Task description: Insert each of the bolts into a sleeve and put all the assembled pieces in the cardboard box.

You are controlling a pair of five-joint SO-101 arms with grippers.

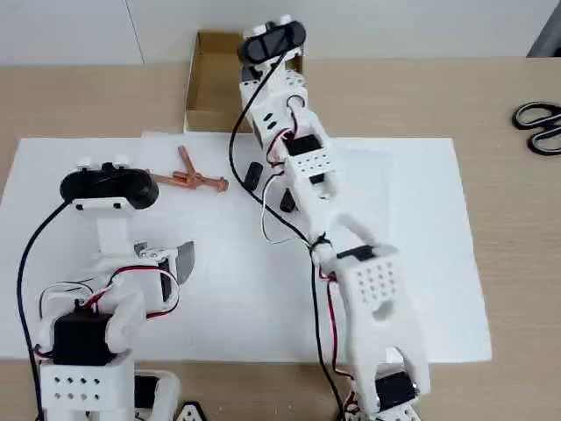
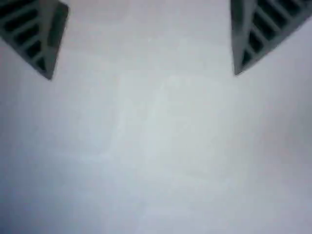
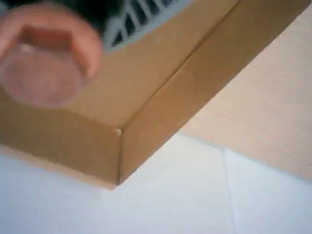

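Cardboard box (image 1: 210, 88) sits at the upper middle of the high view, at the far edge of a white paper sheet (image 1: 421, 263) that covers most of the wooden table (image 1: 88, 96). The right arm stretches up from the lower right of that view, and its wrist is over the box's right side. In the right wrist view, the right claw (image 3: 92, 29) is at the upper left, above the inside of the box near one of its corners. It appears to be grasping a blurred, rounded copper piece (image 3: 44, 63), with one ridged grey finger (image 3: 141, 19) just beside it. The blur hides whether a sleeve is on the piece.

Two copper bolts (image 1: 188, 178) lie crossed on the paper, left of centre in the high view and below the box. Two black sleeves lie close against the right arm: one (image 1: 253, 175) just right of the bolts, the other (image 1: 287, 200) a little lower.

The left arm is folded at the lower left of the high view. In the left wrist view, the left claw (image 2: 142, 73) is released, with its two ridged tips wide apart at the upper corners over bare paper and nothing between them.

Black-handled scissors (image 1: 539, 127) lie on the table at the right edge of the high view.
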